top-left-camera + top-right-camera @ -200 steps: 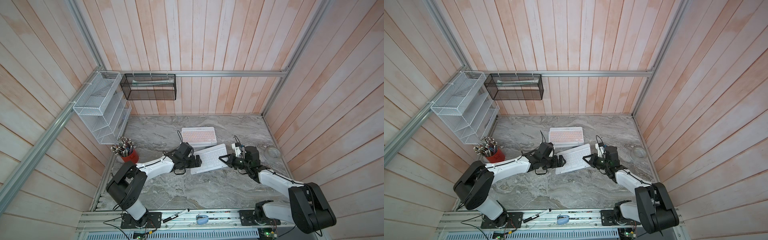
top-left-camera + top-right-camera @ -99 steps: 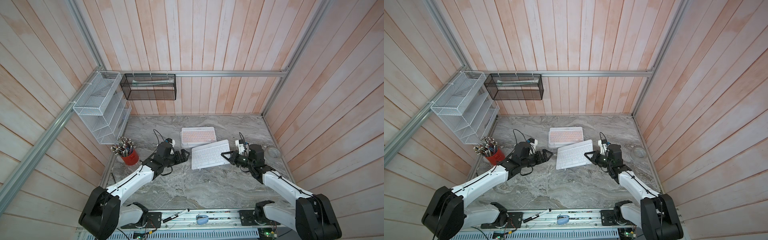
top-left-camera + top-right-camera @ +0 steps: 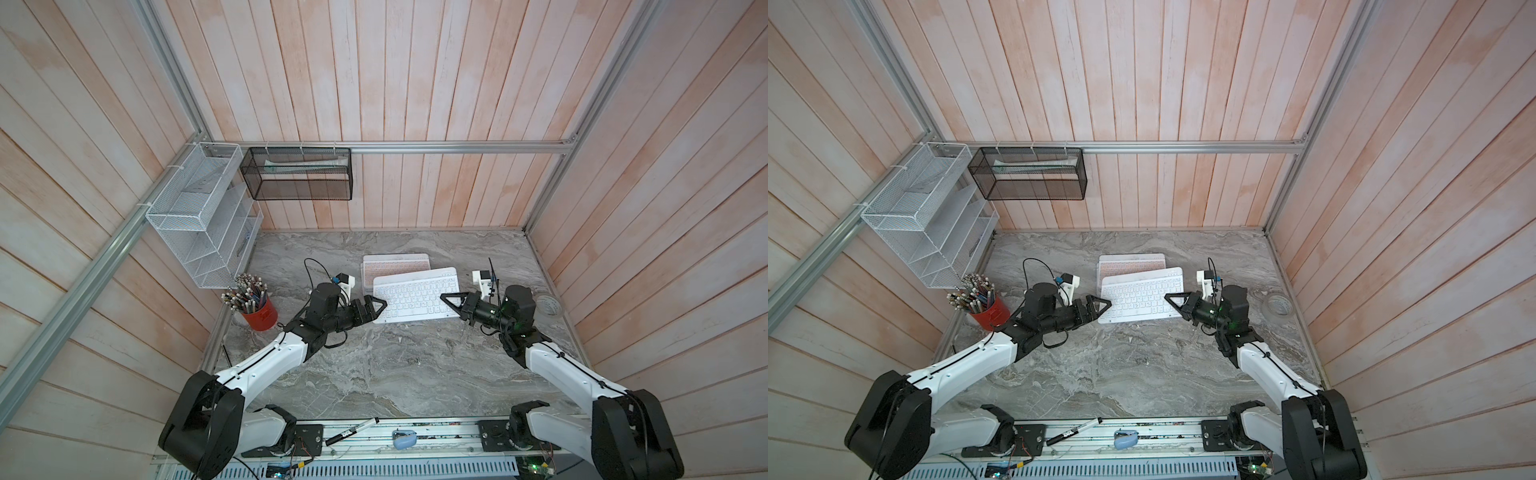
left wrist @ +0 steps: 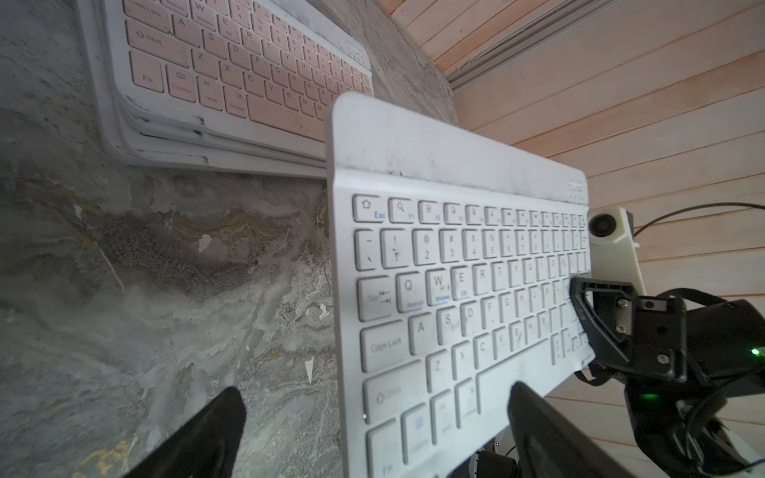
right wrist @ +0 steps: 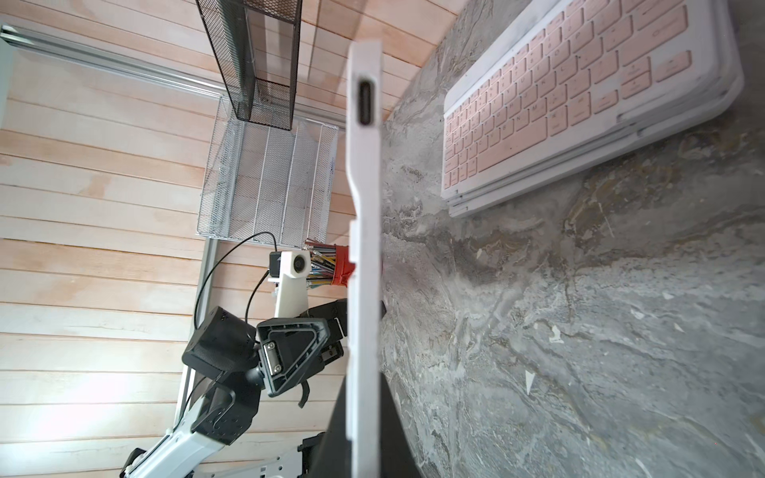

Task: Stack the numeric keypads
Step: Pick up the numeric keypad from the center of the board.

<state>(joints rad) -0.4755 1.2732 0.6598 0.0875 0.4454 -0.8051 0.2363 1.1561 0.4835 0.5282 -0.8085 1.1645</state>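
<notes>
Red round cup [image 3: 259, 313] of pencils, well left of the stack [image 3: 395, 261], which is flat white frames with a pink-keyed one on top; layers too tight to count. Nearer, left gripper [image 3: 377, 306] has jaws wide at the left end of one white-keyed keypad [image 3: 415, 296] — slim, rectangular, clear of the table, overlapping the stack's near edge. Its right edge — pinched by right gripper [image 3: 448, 300]. Grey veined marble table [image 3: 395, 374]; pale plank walls [image 3: 415, 83].

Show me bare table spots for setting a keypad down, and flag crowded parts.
Widest free patch: front table between the white keypad and base rail. Also bare: the strip between the pink-topped stack and back wall. Crowded: mid-table, where the right gripper grips the keypad and the open left gripper flanks it; pencil cup left, tape roll right.
</notes>
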